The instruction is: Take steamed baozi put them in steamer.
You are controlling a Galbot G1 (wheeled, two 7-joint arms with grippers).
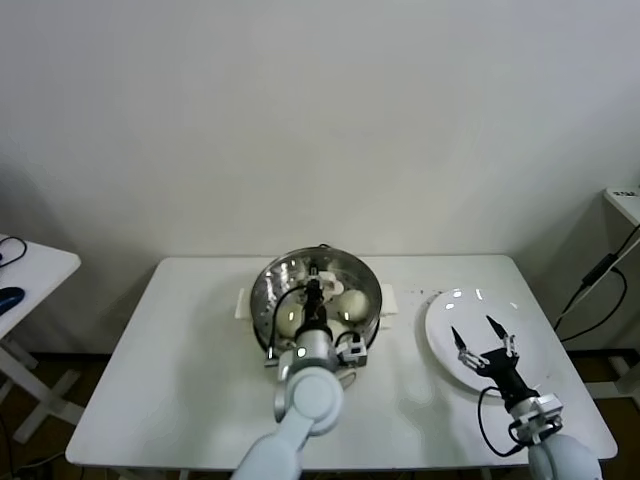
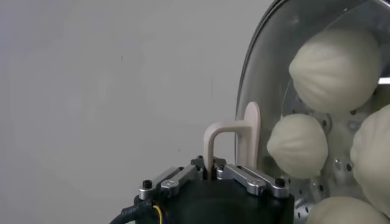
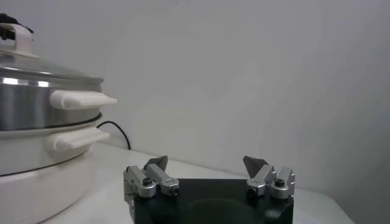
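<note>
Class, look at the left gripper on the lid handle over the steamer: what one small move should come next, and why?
Probably open the left gripper and lift it straight up. It is shut on the lid handle, the glass lid appears seated on the steamer, and four baozi show beneath the glass. The plate is bare under the open right gripper.

Baozi in steamer, plate to its right

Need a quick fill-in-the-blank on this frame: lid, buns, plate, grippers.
1. The left gripper is shut on the glass lid's ____.
2. The baozi lie inside the ____.
3. The right gripper hovers, open, over the white ____.
4. The plate carries ____ baozi.

Missing words: handle; steamer; plate; no
</note>
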